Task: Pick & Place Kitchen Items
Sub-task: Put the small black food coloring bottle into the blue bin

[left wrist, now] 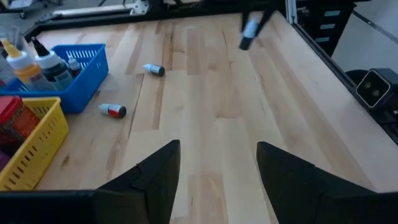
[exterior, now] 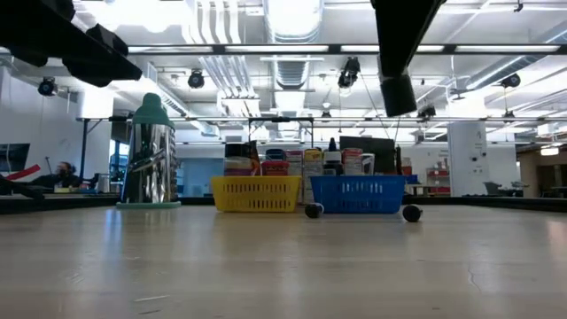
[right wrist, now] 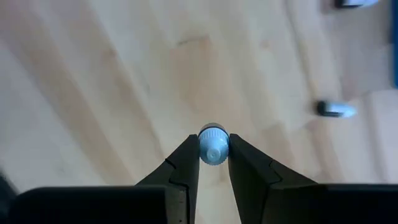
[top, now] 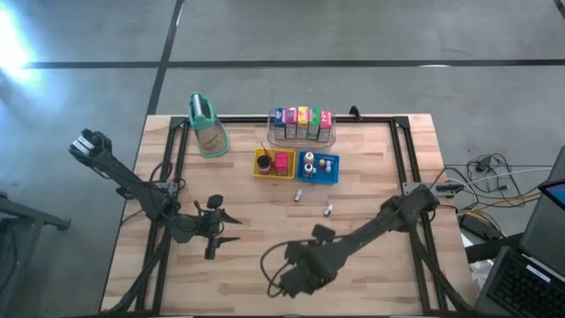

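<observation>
My right gripper [right wrist: 213, 158] points down over the near middle of the table, shut on a small bottle with a pale blue ribbed cap [right wrist: 213, 144]. In the left wrist view it shows far off as a blurred streak [left wrist: 252, 30]. Two more small bottles [top: 299, 194] [top: 327, 209] lie on their sides on the wood in front of the trays. My left gripper [left wrist: 217, 168] hovers open over the table's left part [top: 221, 228], with nothing between its fingers. Colourful cartons [top: 302, 124] stand in a clear bin at the far edge. My right gripper pinches the small bottle between its two fingertips [right wrist: 186, 158], one on either side just below the ribbed cap [right wrist: 213, 152]. The fingers come from above, pointing down. The round cap faces up toward the wrist, and the bottle hangs clear of the table.
A yellow tray [top: 262, 168] with a red block and a blue tray [top: 334, 173] with little bottles stand side by side at the far middle. A tall silver container with a teal top [top: 207, 124] stands at the far left. Bare wood lies between the two arms.
</observation>
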